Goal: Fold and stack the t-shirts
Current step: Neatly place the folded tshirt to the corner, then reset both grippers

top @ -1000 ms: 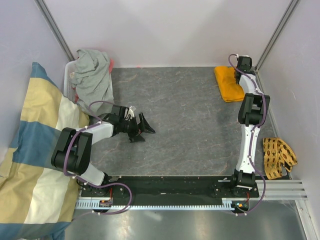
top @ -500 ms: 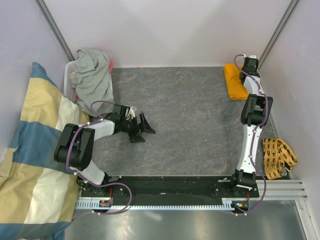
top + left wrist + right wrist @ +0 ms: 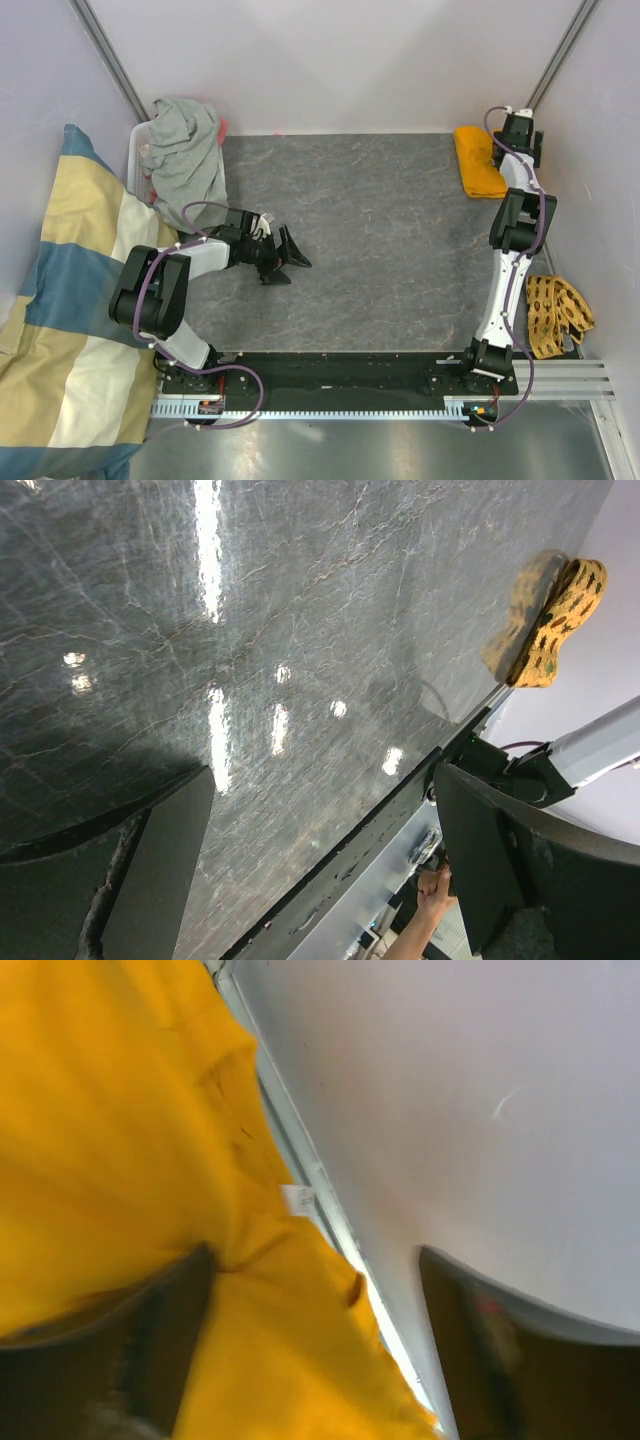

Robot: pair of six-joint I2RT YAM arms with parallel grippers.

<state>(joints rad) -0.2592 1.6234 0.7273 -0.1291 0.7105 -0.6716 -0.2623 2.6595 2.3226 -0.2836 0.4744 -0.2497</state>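
Note:
The orange t-shirt point(image 3: 478, 160) lies folded in a narrow bundle at the table's far right, close to the back corner. It fills the left of the right wrist view point(image 3: 120, 1140). My right gripper point(image 3: 516, 132) hangs over the shirt's right edge by the wall. Its jaws point(image 3: 320, 1355) stand wide apart, and the left finger point(image 3: 165, 1345) rests against the cloth. The grey t-shirt point(image 3: 185, 155) is heaped over a white basket point(image 3: 135, 152) at the back left. My left gripper point(image 3: 285, 255) stays low over bare table left of centre, open and holding nothing point(image 3: 320, 880).
A large cream-and-blue cloth point(image 3: 80, 300) hangs off the left side. A tan woven piece point(image 3: 555, 312) lies beside the right arm's base and shows in the left wrist view point(image 3: 555, 620). Walls close in behind and to the right. A person's hand point(image 3: 432, 885) shows beyond the near rail.
The right gripper slid right toward the back corner, dragging the orange t-shirt along, then opened and let it go. The left arm stayed still.

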